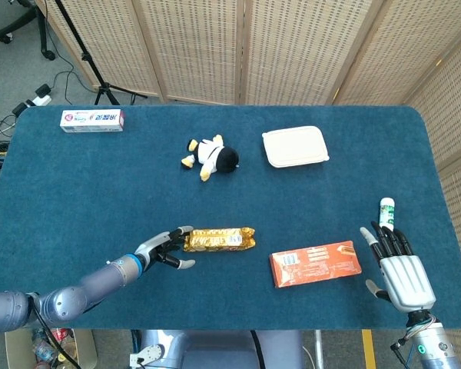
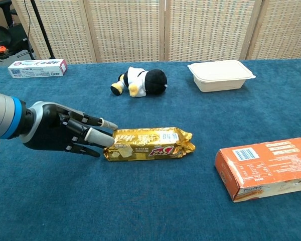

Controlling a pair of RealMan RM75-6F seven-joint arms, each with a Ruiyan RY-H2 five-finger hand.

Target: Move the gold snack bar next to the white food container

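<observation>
Left hand (image 2: 65,133) fingertips touching gold snack bar (image 2: 149,144) end, white food container (image 2: 220,75) well apart

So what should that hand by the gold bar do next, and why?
Probably push the gold snack bar further right and away, toward the white food container. The left hand touches the bar's near end without gripping it, and the container sits far off across the table.

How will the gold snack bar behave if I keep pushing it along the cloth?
The gold snack bar lies flat, so it probably slides rather than rolls. Pushed at one end by the left robot hand, it may swivel. Its crinkled foil wrapper looks light and may buckle.
</observation>
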